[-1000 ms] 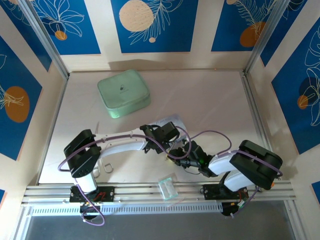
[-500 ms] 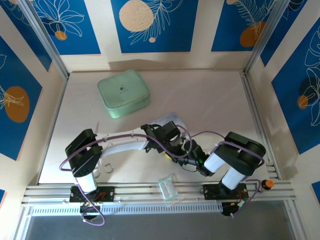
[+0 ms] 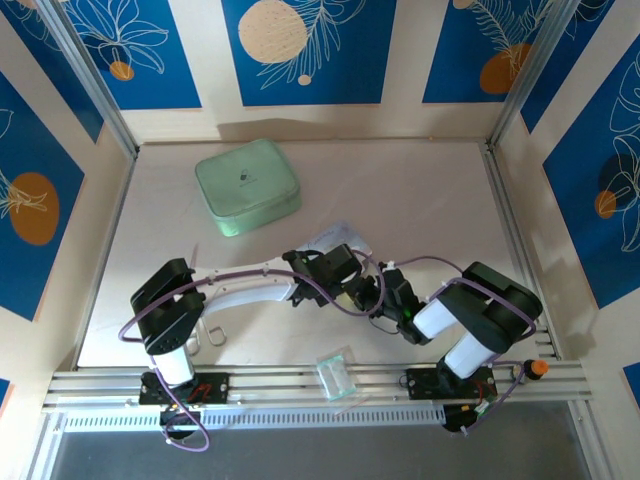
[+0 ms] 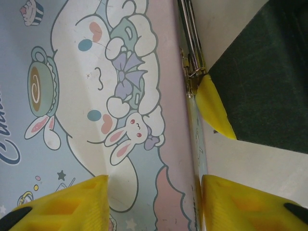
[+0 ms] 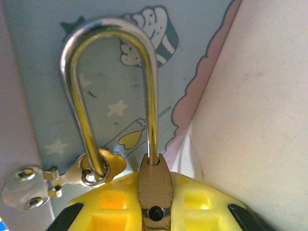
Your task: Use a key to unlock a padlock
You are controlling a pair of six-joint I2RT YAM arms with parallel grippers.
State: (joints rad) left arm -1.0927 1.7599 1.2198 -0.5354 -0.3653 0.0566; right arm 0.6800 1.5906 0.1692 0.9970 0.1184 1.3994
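A mint-green case (image 3: 247, 187) was seen far left on the table (image 3: 430, 190); the left gripper (image 3: 353, 290) and right gripper (image 3: 384, 288) were held close together beside a pale box (image 3: 335, 237).

mint green case (image 3: 247, 187): far left on table (image 3: 420, 200) | clear plastic packet (image 3: 337, 375): near rail (image 3: 260, 382) | cartoon box (image 4: 96, 86): mid-table

A robot-lab test booth: beyond the left gripper (image 3: 352, 292) a pale table (image 3: 420, 200) is walled by blue floral panels (image 3: 300, 50), with aluminium rails (image 3: 300, 385) behind it.
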